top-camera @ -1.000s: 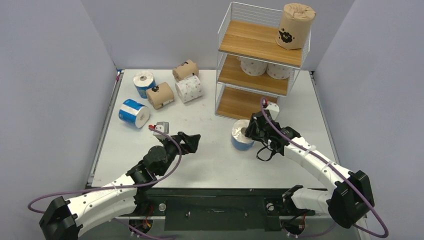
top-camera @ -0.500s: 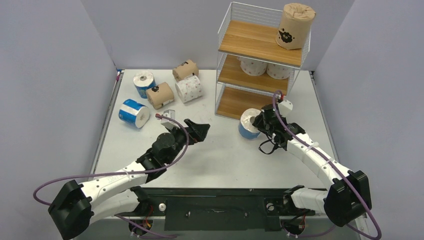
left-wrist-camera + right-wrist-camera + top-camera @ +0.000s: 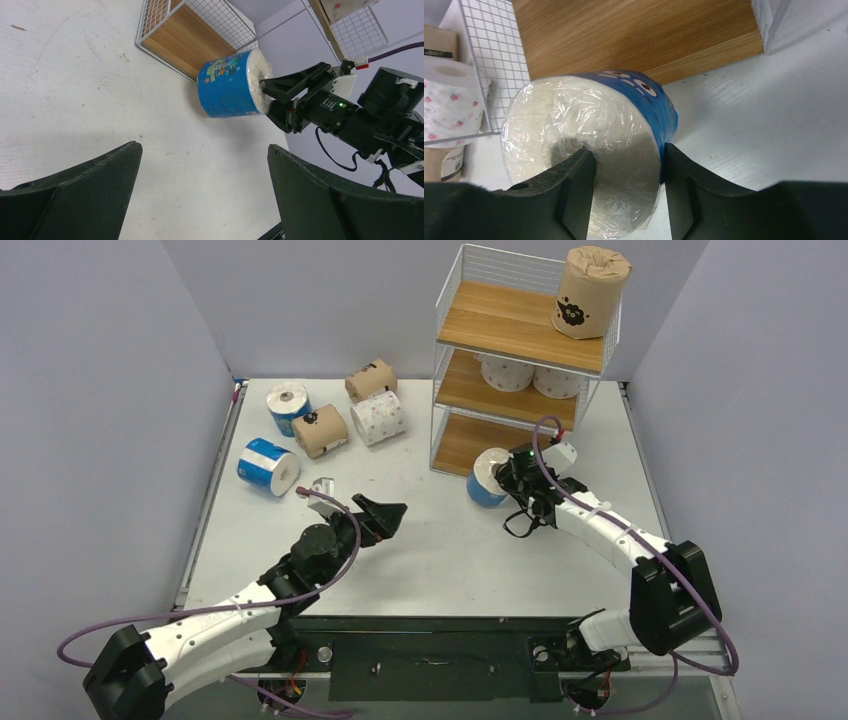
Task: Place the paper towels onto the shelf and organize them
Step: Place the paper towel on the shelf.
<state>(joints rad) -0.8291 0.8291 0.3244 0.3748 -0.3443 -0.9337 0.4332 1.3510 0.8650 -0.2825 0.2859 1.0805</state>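
Just before the shelf (image 3: pixel 500 320), at its bottom board's left corner, the right gripper (image 3: pixel 508 474) pinches a blue roll (image 3: pixel 487 478), one finger (image 3: pixel 574 192) in the core. Well left of the shelf, the left gripper (image 3: pixel 385 512) hangs wide and empty. Farther left lie five loose rolls (image 3: pixel 320 430). A brown roll (image 3: pixel 592 292) stands on the top board, with two white rolls (image 3: pixel 507 372) on the middle one.
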